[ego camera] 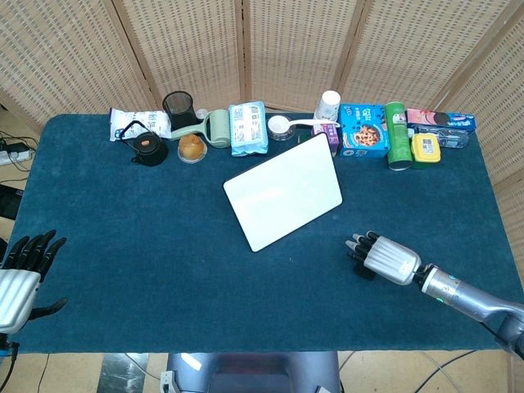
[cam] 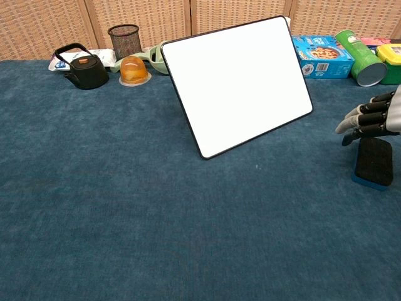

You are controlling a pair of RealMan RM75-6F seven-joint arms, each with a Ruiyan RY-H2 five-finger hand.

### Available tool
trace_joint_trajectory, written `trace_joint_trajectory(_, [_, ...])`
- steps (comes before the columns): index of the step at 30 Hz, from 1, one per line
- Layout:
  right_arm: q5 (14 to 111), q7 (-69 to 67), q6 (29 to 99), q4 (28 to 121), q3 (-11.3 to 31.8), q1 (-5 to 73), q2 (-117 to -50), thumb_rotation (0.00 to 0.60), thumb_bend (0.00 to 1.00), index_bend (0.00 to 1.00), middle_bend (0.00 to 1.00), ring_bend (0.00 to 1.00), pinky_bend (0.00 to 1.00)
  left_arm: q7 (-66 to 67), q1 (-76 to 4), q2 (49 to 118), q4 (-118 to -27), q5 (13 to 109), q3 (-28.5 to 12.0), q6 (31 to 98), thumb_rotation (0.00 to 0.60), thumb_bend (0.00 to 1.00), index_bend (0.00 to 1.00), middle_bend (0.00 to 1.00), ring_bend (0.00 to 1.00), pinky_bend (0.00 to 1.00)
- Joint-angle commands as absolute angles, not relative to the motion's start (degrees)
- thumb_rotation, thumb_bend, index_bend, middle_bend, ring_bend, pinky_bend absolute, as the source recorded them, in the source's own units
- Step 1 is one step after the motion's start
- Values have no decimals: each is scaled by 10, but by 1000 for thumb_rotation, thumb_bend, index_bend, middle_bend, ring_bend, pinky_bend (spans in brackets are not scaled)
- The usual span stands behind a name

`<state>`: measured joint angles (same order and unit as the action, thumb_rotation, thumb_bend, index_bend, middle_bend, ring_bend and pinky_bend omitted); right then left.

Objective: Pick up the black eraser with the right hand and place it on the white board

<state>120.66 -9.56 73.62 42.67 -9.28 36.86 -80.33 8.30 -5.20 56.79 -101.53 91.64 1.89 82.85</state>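
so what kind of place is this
Probably a robot lab or test setup, not a home: a table under blue cloth, woven screens closing it in behind, and a row of unrelated props along the far edge, such as a kettle and cereal box.

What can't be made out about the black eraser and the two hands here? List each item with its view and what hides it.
- Flat black rectangular eraser: in the head view the right hand covers almost all of it.
- Right hand: the chest view's right edge cuts off its palm, so contact with the eraser cannot be told.
- Left hand: the head view's lower left edge cuts it off; the chest view does not show it.
- Labels on the packages along the back: too small to read.
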Motion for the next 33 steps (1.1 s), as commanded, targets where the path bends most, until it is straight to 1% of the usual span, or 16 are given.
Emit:
trace_joint_trajectory(1, [1202,-87,713,422,-101,384,-810,600,115,230,206,203,306,84,-52,568,-1016,917,20,828,600,155,0,0,0,5])
trace_joint_trajectory(8, [1193,-82,683,415,-113,401,-820,600,135,274,239,211,319,80,-52,566,-1016,917,19,830,600,154,0,0,0,4])
trace_joint_trajectory(11, [1189,-80,680,413,-118,404,-825,600,166,338,297,249,347,76,-52,565,-1015,915,18,830,600,155,0,0,0,4])
trace_joint_trajectory(14, [1185,-83,687,412,-122,405,-831,600,223,415,370,309,368,73,-53,564,-1014,914,17,829,600,155,0,0,0,4])
trace_joint_trajectory(17, [1185,-88,710,394,-125,403,-851,600,296,493,449,393,396,69,-55,562,-1014,915,18,826,600,154,0,0,0,5])
trace_joint_trajectory(19, [1182,-96,734,376,-124,399,-864,600,332,542,522,468,457,65,-54,561,-1014,914,17,828,600,154,0,0,0,5])
trace_joint_trajectory(22, [1168,-116,766,358,-117,388,-880,600,342,586,602,546,538,61,-54,560,-1013,913,17,829,600,154,0,0,0,4])
trace_joint_trajectory(25, [1141,-140,790,345,-101,373,-895,600,339,615,635,579,577,60,-55,559,-1013,915,18,828,600,155,0,0,0,4])
trace_joint_trajectory(33, [1069,-172,807,343,-60,344,-919,600,337,636,659,603,630,59,-54,558,-1013,919,20,829,600,155,0,0,0,5])
